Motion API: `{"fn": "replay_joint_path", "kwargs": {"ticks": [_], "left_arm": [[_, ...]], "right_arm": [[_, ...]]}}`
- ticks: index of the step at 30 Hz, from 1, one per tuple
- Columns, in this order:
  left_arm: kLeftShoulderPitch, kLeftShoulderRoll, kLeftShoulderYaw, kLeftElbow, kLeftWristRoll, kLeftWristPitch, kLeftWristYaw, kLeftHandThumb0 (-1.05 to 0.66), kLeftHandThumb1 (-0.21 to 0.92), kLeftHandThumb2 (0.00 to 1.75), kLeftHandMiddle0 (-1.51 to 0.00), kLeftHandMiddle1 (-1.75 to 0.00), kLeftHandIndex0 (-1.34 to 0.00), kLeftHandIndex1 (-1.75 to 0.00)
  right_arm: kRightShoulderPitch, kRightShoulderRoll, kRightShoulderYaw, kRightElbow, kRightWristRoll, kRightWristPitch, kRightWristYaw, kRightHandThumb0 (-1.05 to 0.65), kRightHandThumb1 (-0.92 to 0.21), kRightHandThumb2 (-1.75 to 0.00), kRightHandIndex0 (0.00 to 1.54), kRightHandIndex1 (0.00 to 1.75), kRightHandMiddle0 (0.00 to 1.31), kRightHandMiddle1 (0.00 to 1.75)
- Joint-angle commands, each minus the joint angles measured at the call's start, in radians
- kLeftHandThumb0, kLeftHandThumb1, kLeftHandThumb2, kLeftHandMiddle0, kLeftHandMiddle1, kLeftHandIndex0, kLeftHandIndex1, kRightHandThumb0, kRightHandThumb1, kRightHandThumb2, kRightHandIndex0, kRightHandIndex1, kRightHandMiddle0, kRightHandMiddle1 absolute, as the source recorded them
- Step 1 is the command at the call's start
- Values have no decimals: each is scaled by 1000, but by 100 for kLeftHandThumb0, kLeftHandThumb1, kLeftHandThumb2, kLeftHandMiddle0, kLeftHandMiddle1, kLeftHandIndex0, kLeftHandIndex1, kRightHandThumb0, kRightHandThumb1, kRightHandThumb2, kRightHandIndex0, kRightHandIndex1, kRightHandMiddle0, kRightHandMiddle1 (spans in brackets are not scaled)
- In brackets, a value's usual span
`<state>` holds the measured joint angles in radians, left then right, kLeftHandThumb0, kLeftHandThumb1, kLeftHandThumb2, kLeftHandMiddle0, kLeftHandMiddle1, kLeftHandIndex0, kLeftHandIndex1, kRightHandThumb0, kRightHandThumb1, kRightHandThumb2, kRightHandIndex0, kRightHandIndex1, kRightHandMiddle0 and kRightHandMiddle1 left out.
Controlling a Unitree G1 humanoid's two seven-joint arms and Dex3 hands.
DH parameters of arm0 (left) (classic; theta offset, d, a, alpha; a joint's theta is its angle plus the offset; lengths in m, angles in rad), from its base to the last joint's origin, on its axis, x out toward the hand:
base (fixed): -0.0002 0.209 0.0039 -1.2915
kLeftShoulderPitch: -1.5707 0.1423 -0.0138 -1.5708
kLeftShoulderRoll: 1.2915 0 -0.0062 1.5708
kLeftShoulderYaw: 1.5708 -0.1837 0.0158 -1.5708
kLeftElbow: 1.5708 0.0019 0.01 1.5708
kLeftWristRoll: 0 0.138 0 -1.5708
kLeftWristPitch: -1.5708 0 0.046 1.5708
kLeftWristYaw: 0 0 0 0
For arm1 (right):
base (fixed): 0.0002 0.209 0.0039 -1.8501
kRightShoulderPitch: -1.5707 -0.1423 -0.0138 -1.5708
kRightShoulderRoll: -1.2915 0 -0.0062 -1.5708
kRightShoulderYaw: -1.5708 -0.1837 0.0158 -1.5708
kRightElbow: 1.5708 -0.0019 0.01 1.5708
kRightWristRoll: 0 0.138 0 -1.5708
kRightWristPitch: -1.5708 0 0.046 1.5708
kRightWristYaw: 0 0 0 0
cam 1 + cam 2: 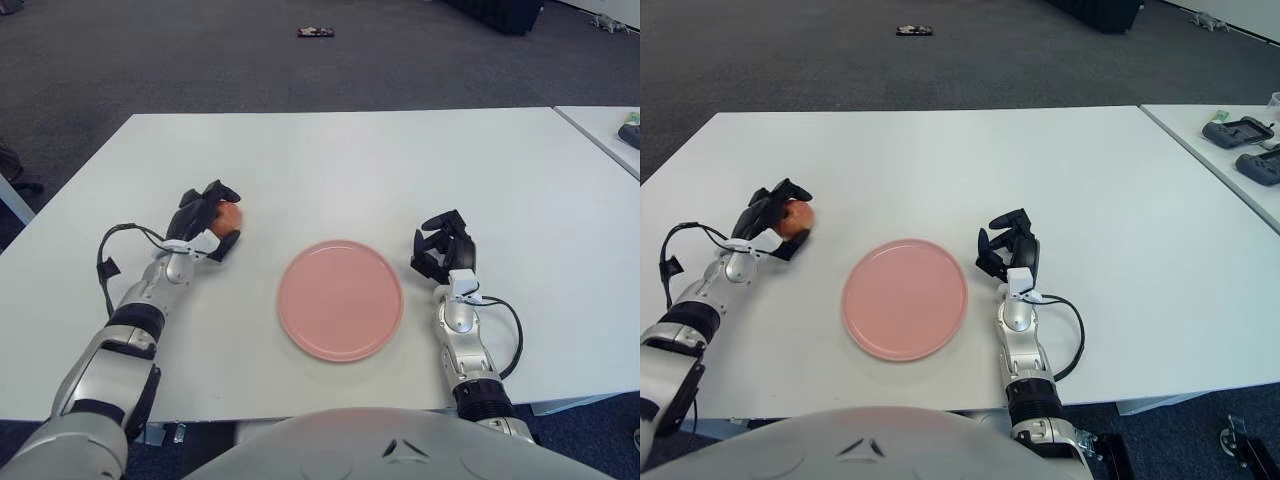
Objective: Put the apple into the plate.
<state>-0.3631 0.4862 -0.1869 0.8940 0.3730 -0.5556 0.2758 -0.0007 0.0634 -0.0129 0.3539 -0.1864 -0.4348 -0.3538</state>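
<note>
On the left side of the white desk (330, 160), the left hand (205, 220) is gripping one apple (229, 215), its dark fingers (222, 192) wrapping over the top and near side of the fruit. One pink plate (340, 299) is sitting empty to the apple's right, apart from it. Just right of the plate, the right hand (444, 250) is showing its fingers curling inward around nothing.

A: Items on the white surface (330, 160)?
B: One apple (229, 215), enclosed by the left hand (207, 220); black fingers (226, 193) curl over its top and near side. One pink plate (340, 299), apart from those fingers, toward the right hand (443, 250).
A: Right hand?
B: Fingers curled, holding nothing, just beside the plate's rim.
</note>
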Motion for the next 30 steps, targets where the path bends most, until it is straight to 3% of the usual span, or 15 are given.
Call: {"fn": "replay_joint_path", "kwargs": {"ticks": [1,7,19,30], "left_arm": [[17,2,30,-84,-21,-24,-9,-54,14,154,-136,-175,-76,-175],[52,0,51,-181,-3,-26,10,-54,14,153,-138,-175,-75,-175],[179,-12,107,-527,5,15,-18,-54,14,154,-138,-175,-75,-175],[246,-72,95,-774,59,21,-43,-56,10,158,-134,-175,-79,-175]], "right_arm": [[-5,-9,-3,7,-3,-15,4,-40,-58,-99,64,169,41,175],[-6,-10,-1,11,-8,-24,-3,-40,-58,-100,66,170,41,175],[-6,-8,0,16,-7,-23,-7,-40,-58,-99,65,168,41,175],[-17,-15,-4,51,0,-45,5,-40,-57,-101,63,166,41,175]]}}
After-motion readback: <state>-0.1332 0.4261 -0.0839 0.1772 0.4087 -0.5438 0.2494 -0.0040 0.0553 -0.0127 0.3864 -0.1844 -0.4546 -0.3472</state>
